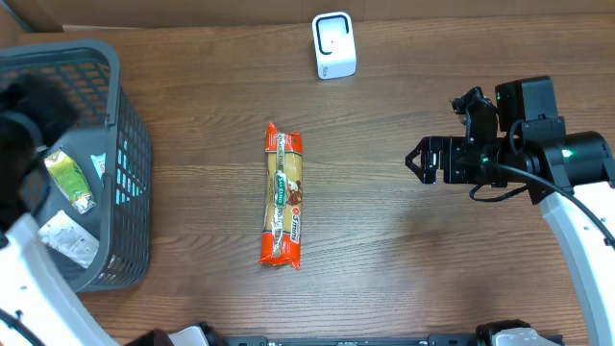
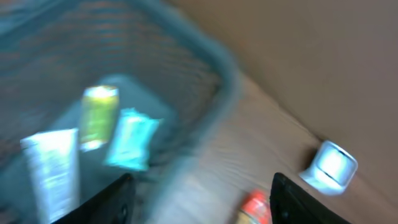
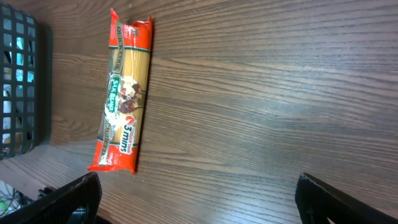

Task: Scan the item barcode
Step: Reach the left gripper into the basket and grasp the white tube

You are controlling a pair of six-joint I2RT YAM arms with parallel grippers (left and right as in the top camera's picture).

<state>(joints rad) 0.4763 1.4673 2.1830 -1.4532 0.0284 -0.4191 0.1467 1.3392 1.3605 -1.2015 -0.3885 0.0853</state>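
Pasta packet (image 1: 282,197) lies well apart from right pincer (image 1: 415,160), spread, empty; left pincer (image 2: 202,200) spread above basket (image 1: 137,135).

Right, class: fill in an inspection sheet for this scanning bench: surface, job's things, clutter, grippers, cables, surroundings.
Surface: wooden table, no spills seen.
Job's things: spaghetti pack lying flat mid-table; white scanner upright at the far edge, apart from it.
Clutter: mesh basket at the left holding a green packet, a white packet and a teal packet.
Grippers: left gripper above the basket, fingers apart, empty; right gripper right of the pack, fingers wide, empty.
Cables: black cable along the right arm.
Surroundings: cardboard wall behind the table.
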